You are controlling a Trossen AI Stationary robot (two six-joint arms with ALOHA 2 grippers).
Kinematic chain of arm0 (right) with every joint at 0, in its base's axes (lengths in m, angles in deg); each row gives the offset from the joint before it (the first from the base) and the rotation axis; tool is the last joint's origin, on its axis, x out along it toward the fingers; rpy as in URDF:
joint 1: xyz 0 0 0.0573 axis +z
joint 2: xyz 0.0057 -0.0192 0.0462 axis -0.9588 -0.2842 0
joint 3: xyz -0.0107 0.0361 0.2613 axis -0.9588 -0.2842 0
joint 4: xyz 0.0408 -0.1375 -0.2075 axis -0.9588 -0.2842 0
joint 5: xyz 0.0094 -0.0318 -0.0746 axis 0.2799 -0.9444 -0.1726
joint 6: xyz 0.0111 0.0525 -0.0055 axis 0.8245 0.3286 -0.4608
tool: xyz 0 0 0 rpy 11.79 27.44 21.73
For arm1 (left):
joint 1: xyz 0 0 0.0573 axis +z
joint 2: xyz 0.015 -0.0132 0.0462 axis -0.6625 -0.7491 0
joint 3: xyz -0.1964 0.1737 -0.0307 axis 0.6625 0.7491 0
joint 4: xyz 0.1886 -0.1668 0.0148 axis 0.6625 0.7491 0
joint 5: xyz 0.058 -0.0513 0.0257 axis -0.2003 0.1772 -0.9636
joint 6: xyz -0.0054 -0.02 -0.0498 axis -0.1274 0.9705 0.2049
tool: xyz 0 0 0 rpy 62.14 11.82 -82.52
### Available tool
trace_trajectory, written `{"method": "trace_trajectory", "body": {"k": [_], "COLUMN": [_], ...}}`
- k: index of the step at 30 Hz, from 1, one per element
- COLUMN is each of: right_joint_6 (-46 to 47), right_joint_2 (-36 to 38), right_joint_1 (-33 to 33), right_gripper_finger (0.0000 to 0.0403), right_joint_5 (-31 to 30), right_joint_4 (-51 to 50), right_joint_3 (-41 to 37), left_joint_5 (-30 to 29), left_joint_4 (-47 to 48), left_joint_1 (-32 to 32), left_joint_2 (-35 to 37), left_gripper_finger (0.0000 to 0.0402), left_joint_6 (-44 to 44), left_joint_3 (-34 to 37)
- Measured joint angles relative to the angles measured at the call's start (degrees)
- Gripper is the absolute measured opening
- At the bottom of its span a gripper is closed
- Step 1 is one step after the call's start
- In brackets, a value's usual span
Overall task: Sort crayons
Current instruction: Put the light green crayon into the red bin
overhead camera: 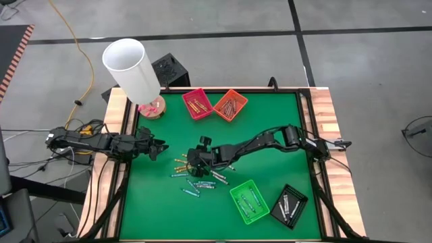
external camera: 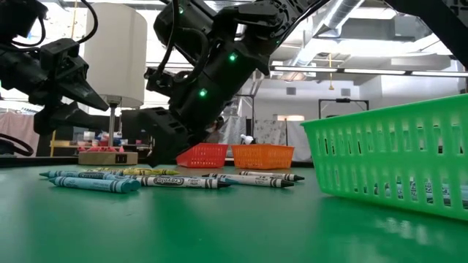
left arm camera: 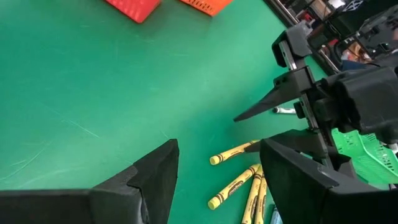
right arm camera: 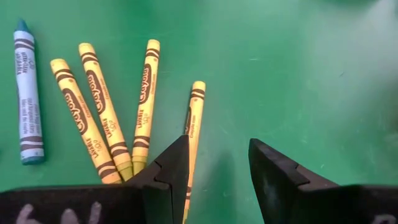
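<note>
Near the middle of the green table surface [overhead camera: 270,135], slightly toward its left edge, the right gripper [right arm camera: 214,163] stands low over a fan of yellow crayons [right arm camera: 102,112]. Its two fingers are spread apart and hold nothing.

The decisive relation appears in the right wrist view. One yellow crayon [right arm camera: 194,118] lies apart from the other three, just beside the inner edge of one finger [right arm camera: 168,171]. Its near end passes under that finger, not into the gap between the two fingers. Its long axis runs almost straight ahead, along the direction in which the fingers point, with a slight lean toward the gap at the far end. The gap therefore sits offset to one side of the crayon. In my judgement, a small sideways shift toward the fan is required before the fingers can close across the crayon's width.

A teal crayon [right arm camera: 26,93] lies at the far side of the fan, well apart from the gap. More crayons lie scattered toward the near edge [overhead camera: 196,185].

The left gripper [overhead camera: 156,148] waits by the left edge with its fingers apart and empty. The right gripper is the nearer tool.

The red tray [overhead camera: 197,103] and orange tray [overhead camera: 230,104] stand at the far edge. The green tray [overhead camera: 250,201] and black tray [overhead camera: 289,206] stand near the near right corner.
</note>
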Motion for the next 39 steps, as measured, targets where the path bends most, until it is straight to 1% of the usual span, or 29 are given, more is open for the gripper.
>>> {"method": "trace_trajectory", "body": {"k": [9, 16, 21, 24, 33, 35, 39], "right_joint_6": [0.0, 0.1, 0.1, 0.0, 0.1, 0.8, 3.5], "right_joint_2": [0.0, -2.3, -2.4, -2.5, -2.4, -2.4, -2.4], "right_joint_1": [0.0, 0.1, 0.2, 0.2, 0.1, 0.1, 0.1], "right_gripper_finger": [0.0159, 0.0159, 0.0155, 0.0132, 0.0019, 0.0007, 0.0008], "right_joint_5": [0.2, 1.2, 0.9, 0.7, 1.8, 1.8, 1.8], "right_joint_4": [-0.2, 1.6, 1.3, 1.3, 1.0, 1.0, 1.8], "right_joint_3": [0.0, 0.1, 0.1, 0.1, 0.1, 0.1, 0.1], "left_joint_5": [0.0, 0.0, 0.0, 0.0, -0.1, -0.1, -0.1], "left_joint_4": [0.0, 0.0, 0.0, 0.0, 0.0, 0.0, 0.0], "left_joint_1": [0.0, 0.0, 0.0, 0.0, 0.0, 0.0, 0.0], "left_joint_2": [0.0, 0.0, 0.0, 0.0, 0.0, 0.0, 0.0], "left_gripper_finger": [0.0215, 0.0215, 0.0215, 0.0215, 0.0215, 0.0215, 0.0215], "left_joint_6": [0.0, 0.0, 0.0, 0.0, 0.0, 0.0, 0.0], "left_joint_3": [0.0, 0.0, 0.0, 0.0, 0.0, 0.0, 0.0]}}
